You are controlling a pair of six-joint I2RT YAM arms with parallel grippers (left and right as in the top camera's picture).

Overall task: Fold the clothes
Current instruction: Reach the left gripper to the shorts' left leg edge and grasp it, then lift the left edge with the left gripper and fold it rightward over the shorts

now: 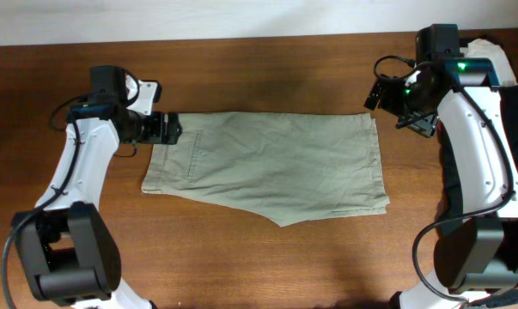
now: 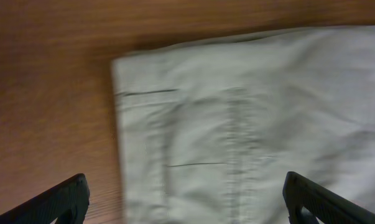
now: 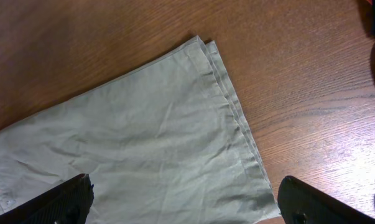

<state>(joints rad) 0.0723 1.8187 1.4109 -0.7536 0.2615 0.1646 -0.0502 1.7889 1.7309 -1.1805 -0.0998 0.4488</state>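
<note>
Left claw [image 2: 185, 190] spread wide over shorts [image 1: 276, 163], right claw [image 3: 184, 186] likewise, empty

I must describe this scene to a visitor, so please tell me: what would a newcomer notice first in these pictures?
First, the light khaki-beige cotton shorts, lying flat and wrinkled at the middle of the brown wooden table. Next, the left gripper hangs open over their waistband end, and the right gripper hangs open over a hem corner at the other end.

White-shelled arms [image 1: 80, 163] with black joints [image 1: 70, 253], black cables [image 1: 386, 62], green lights [image 1: 461, 64].
</note>
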